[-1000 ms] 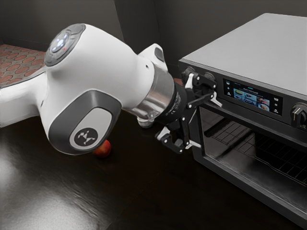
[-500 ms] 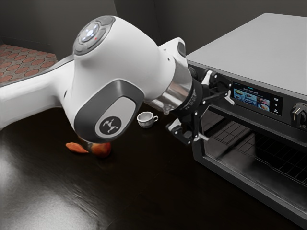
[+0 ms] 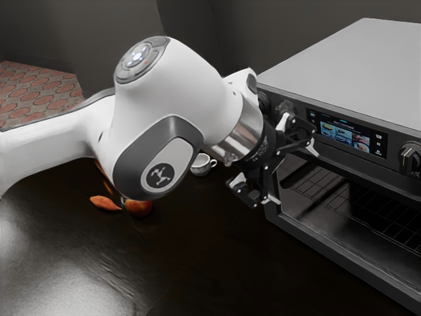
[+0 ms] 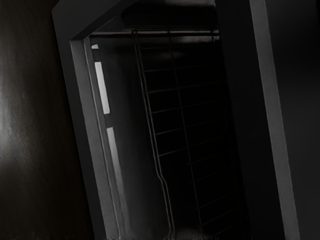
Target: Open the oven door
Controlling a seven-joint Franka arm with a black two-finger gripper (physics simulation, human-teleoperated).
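Dark, perhaps wooden table, red-patterned floor

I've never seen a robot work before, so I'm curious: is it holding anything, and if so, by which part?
Nothing is held: the gripper stands open by the oven, its fingers apart with nothing gripped between them.

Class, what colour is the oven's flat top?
Light grey flat top, clearest in the exterior view.

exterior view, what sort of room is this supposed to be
Most likely a kitchen: there's an oven with a wire rack inside, and a small cup stands on the dark surface.
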